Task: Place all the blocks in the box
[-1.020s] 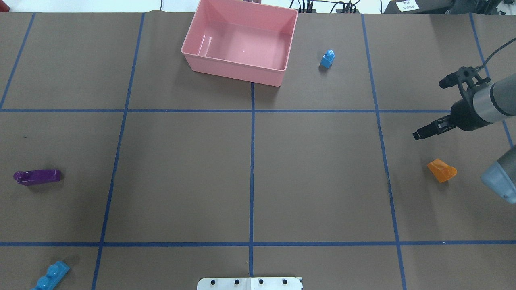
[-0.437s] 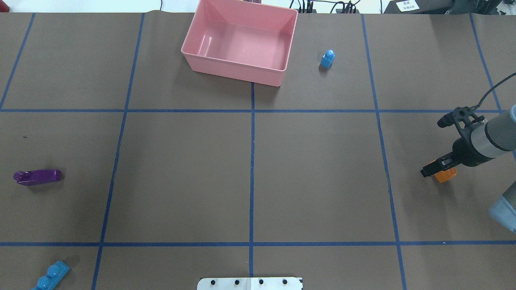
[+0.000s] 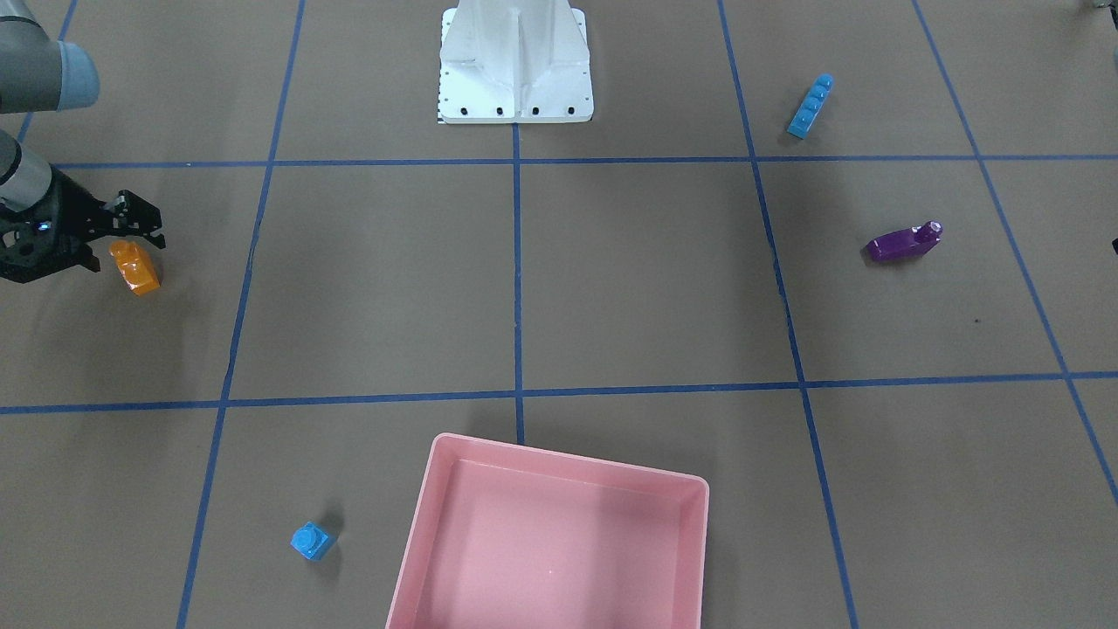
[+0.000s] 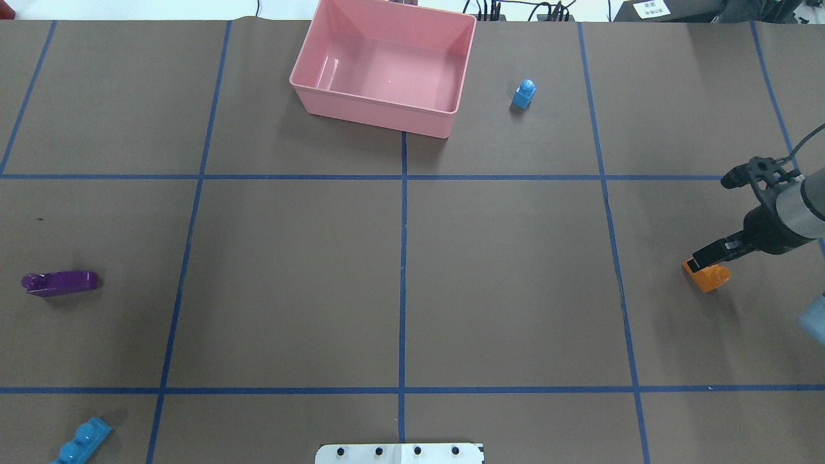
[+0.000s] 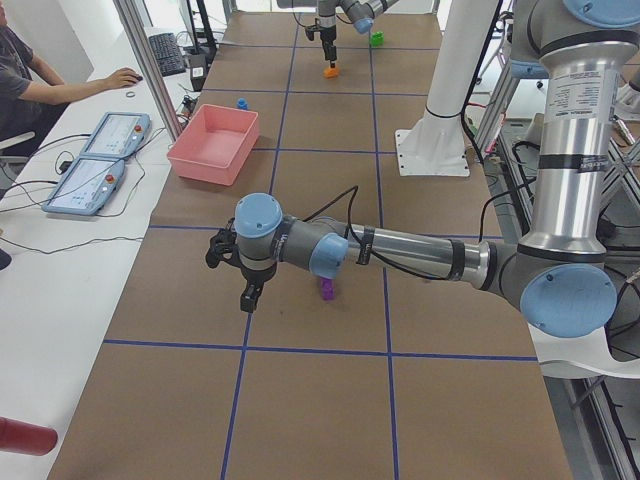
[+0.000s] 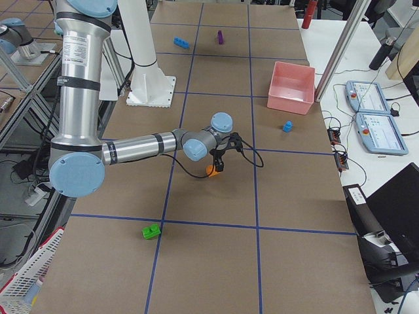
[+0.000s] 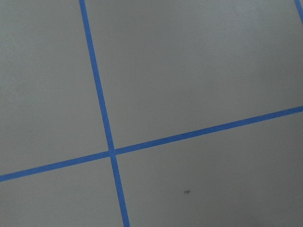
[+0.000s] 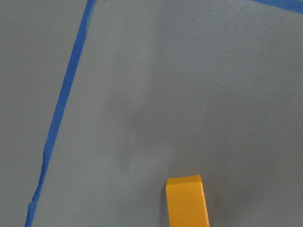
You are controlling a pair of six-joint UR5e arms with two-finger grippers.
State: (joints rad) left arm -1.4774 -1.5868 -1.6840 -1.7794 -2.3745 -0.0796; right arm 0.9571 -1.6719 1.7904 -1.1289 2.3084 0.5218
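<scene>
The pink box (image 4: 374, 106) stands empty at the far middle of the table, at the bottom of the front view (image 3: 568, 459). My right gripper (image 4: 695, 264) hangs low right over the orange block (image 4: 712, 277); in the front view the gripper (image 3: 113, 240) looks open, with the orange block (image 3: 135, 269) just beside it. The small blue cube (image 4: 524, 95) stands right of the box. The purple block (image 4: 59, 282) and long blue bar (image 4: 84, 441) lie far left. The green cube (image 6: 151, 231) shows only in side views. My left gripper (image 5: 247, 298) hovers near the purple block; I cannot tell its state.
The white base plate (image 4: 399, 453) sits at the near middle edge. Blue tape lines grid the brown table. An operator (image 5: 40, 80) and two tablets (image 5: 95, 165) are beside the table's far side.
My right gripper has come down and toward the near side, from above the orange block to right over it, then shifted slightly right. The blocks and box have not moved.
</scene>
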